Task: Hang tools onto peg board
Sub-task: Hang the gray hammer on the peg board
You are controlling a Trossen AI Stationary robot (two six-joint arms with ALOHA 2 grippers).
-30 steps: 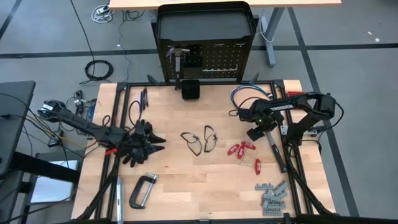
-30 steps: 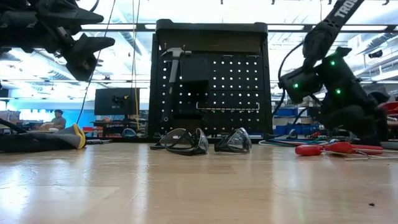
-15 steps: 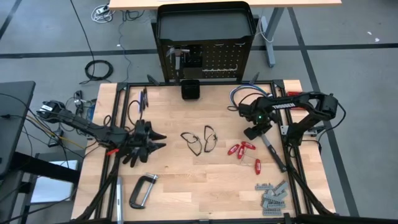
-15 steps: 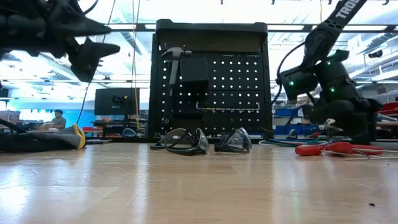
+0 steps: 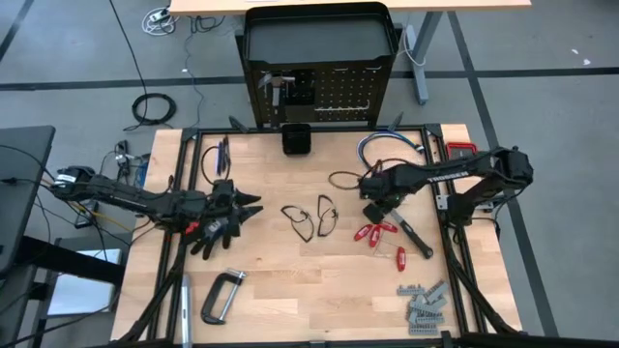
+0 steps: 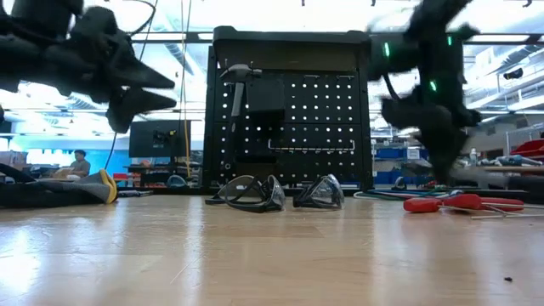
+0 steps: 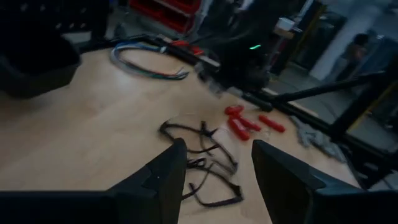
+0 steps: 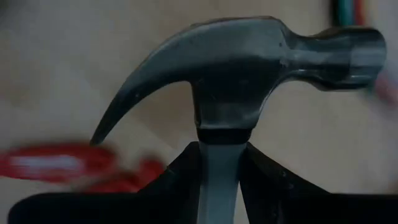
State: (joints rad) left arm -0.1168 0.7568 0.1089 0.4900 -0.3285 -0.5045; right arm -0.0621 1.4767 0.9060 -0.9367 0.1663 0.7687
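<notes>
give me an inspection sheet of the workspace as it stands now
surface: wooden table, two glasses in the middle
job's things: hammer in the right gripper; another hammer hangs on the peg board; two glasses, red drivers, C-clamp and grey metal pieces lie on the table
clutter: small black box
grippers: right gripper shut on the hammer's neck; left gripper open, raised at the table's left
cables: blue-white bundle near the back edge
surroundings: a person far behind
</notes>
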